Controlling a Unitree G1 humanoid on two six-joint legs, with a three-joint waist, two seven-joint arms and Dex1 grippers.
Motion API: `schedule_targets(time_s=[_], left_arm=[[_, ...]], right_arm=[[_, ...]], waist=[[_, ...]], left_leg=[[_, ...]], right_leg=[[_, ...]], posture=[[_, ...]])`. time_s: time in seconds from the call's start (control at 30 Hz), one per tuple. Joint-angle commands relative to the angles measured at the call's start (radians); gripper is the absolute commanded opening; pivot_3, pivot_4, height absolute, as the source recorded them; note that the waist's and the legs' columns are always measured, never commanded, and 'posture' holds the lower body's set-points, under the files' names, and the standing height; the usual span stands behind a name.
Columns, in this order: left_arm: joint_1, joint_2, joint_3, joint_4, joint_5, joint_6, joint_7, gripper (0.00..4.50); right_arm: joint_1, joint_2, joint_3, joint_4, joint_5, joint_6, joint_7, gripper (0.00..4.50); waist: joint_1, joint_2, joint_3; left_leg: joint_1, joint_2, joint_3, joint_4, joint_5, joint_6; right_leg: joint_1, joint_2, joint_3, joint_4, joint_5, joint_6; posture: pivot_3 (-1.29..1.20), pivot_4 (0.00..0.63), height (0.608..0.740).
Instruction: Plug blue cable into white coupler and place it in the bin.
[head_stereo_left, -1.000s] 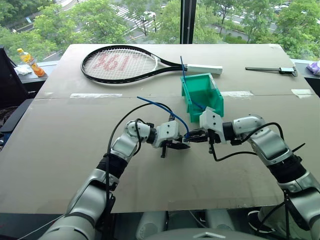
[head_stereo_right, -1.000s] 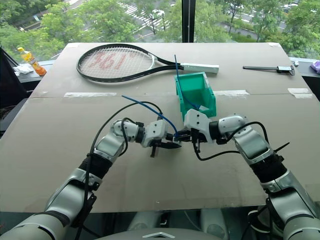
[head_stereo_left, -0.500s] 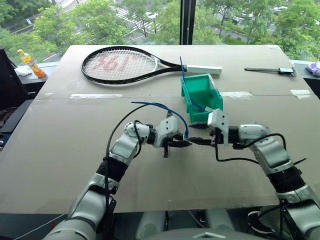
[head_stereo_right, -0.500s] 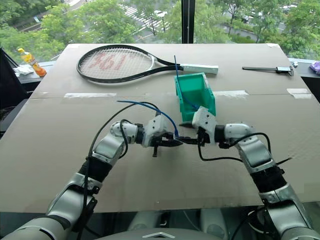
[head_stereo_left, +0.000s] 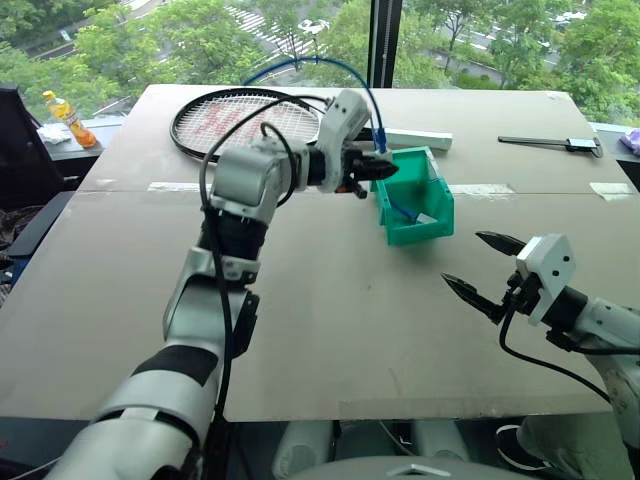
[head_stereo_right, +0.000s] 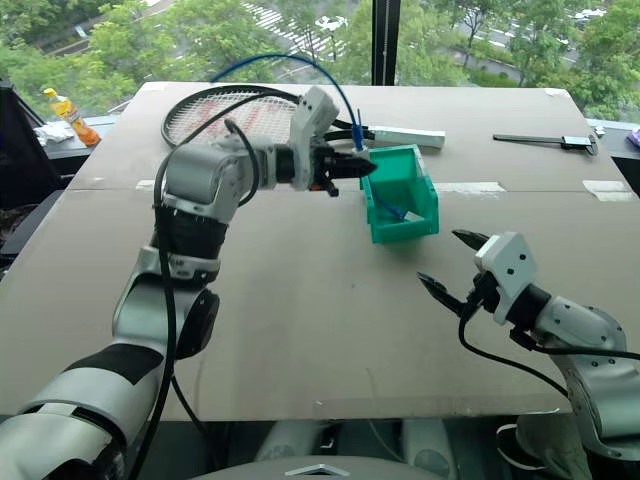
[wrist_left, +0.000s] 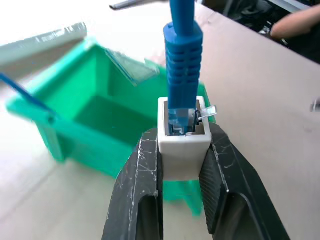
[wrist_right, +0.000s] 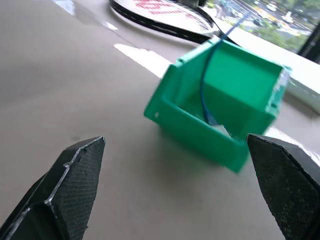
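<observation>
- My left tool pinches the white coupler, blue cable plugged into it, held above the bin near the tabletop's far edge.
- I judge an early release drops the coupler outside the bin's rim.
- The cable's loop arches toward the racket; it may snag or drag the coupler out.
- My right tool hangs open, empty, near the tabletop's right front corner.

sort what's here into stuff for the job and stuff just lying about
For the job:
blue cable
white coupler, in the left gripper
bin

Lying about:
racket
bottle
black tool
second blue cable in the bin
</observation>
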Motion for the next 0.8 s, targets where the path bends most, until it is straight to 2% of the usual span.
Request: schedule_targets(time_s=[0.03,0.17,0.33,0.47,0.57,0.63,0.7,0.8], left_arm=[[-0.084,-0.06,-0.006,0.225,0.044,-0.067,0.03,0.38],[-0.198,-0.129,0.011,0.484,0.091,-0.172,0.084,0.38],[-0.272,-0.153,0.034,0.604,0.113,-0.213,0.082,2.76],[-0.297,-0.122,0.052,0.584,0.099,-0.107,0.027,4.43],[-0.281,-0.065,0.049,0.489,0.078,0.018,-0.049,4.43],[-0.223,-0.007,0.045,0.338,0.045,0.1,-0.104,4.43],[-0.135,0.058,0.069,0.132,-0.027,0.218,-0.137,4.43],[0.146,0.138,0.143,-0.288,-0.083,0.182,-0.095,4.43]], right_arm=[[0.044,0.031,-0.044,-0.09,-0.015,-0.026,-0.074,4.46],[0.136,0.061,-0.064,-0.139,-0.043,-0.042,-0.125,4.46],[0.195,0.091,-0.059,-0.181,-0.048,-0.052,-0.162,4.5],[0.194,0.095,-0.051,-0.181,-0.054,-0.057,-0.171,4.5],[0.177,0.091,-0.047,-0.169,-0.05,-0.059,-0.17,4.5],[0.157,0.088,-0.048,-0.157,-0.042,-0.062,-0.166,4.5],[0.127,0.088,-0.055,-0.137,-0.021,-0.063,-0.157,4.5],[0.051,0.069,-0.057,-0.078,0.008,-0.064,-0.128,4.5]], waist=[[-0.01,0.0,0.0],[-0.016,-0.001,0.002],[-0.017,-0.001,0.002],[-0.017,-0.001,0.002],[-0.026,0.0,0.002],[-0.033,0.0,0.002],[-0.032,0.0,0.002],[-0.037,0.003,0.001]], left_leg=[[0.0,0.0,0.0,0.0,0.0,0.0],[0.0,0.0,0.0,-0.001,0.0,0.0],[-0.002,0.001,0.001,-0.001,0.0,0.0],[-0.002,0.001,0.001,-0.001,0.0,0.0],[-0.002,0.001,0.001,-0.001,0.0,0.0],[-0.002,0.001,0.001,-0.001,0.0,0.0],[-0.001,0.004,0.001,-0.002,0.0,0.0],[0.002,0.005,0.004,-0.004,0.0,-0.001]], right_leg=[[0.0,0.0,0.0,0.0,0.0,0.0],[-0.002,0.002,0.0,0.001,0.0,0.0],[-0.003,0.002,0.001,0.0,0.0,-0.001],[-0.003,0.001,0.001,0.0,0.0,0.0],[-0.003,0.001,0.001,0.0,0.0,0.0],[-0.003,0.001,0.001,0.001,0.0,0.0],[-0.004,0.002,0.002,0.001,0.001,-0.001],[-0.004,0.002,0.007,0.002,0.002,-0.004]], posture=[[0.0,0.15,0.74],[0.0,0.15,0.74],[0.0,0.15,0.74],[0.0,0.15,0.74],[0.0,0.15,0.74],[0.0,0.15,0.74],[0.0,0.15,0.74],[0.0,0.15,0.74]])
